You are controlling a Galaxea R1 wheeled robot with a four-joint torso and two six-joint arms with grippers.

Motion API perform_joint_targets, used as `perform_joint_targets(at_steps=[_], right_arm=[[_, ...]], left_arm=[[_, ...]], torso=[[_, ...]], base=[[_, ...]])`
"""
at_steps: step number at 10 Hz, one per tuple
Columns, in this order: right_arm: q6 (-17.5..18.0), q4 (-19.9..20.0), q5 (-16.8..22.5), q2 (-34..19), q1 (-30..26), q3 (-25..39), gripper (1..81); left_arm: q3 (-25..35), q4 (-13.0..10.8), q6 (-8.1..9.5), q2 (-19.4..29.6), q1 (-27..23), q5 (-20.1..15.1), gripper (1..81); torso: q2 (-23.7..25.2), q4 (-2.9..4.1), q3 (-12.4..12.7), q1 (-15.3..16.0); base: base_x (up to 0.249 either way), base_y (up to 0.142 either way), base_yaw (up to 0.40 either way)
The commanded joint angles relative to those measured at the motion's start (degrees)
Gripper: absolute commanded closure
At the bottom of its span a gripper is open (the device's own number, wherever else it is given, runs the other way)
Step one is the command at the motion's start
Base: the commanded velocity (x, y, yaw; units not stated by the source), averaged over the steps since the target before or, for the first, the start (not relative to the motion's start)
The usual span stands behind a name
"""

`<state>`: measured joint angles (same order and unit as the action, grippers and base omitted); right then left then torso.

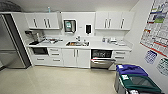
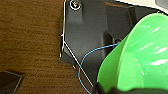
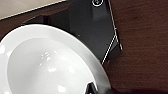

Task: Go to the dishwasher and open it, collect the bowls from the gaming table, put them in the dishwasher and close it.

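Observation:
The dishwasher [image 1: 102, 60] is built in under the white counter, right of the sink, and its steel door hangs folded down with the dark inside showing. In the left wrist view a bright green translucent bowl [image 2: 140, 57] looms close, and my left gripper [image 2: 100, 88] is shut on its rim. A white glossy dish [image 3: 47, 62] sits just as close in the right wrist view, its rim clamped by my right gripper [image 3: 96, 90]. Under both lies a brown wood-grain surface. The gaming table is out of view.
A tall steel fridge [image 1: 11, 42] stands at the left end of the cabinets. The counter holds a sink [image 1: 77, 43] and small items. Blue and green lidded bins [image 1: 136, 78] stand at the right, close to the dishwasher. Cream floor [image 1: 55, 80] lies between me and the cabinets.

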<state>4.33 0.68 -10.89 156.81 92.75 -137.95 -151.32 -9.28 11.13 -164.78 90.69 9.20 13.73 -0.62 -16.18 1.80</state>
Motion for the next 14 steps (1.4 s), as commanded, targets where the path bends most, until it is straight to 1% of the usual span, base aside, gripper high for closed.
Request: perform_joint_targets(at_steps=[1, 14], right_arm=[[-0.11, -1.03, 2.80, -1.38, -1.37, 0.41, 81.1], [-0.11, -1.03, 2.80, -1.21, -1.73, 0.32, 81.1]], left_arm=[[-0.20, -0.74, -0.14, 0.68, -1.69, -2.78, 81.1], [-0.29, -0.74, -0.14, 0.67, -1.69, -2.79, 81.1]], torso=[[0.00, 0.00, 0.00, 0.00], [0.05, 0.00, 0.00, -0.06]], base=[[0.190, 0.000, 0.000], [0.176, 0.000, 0.000]])
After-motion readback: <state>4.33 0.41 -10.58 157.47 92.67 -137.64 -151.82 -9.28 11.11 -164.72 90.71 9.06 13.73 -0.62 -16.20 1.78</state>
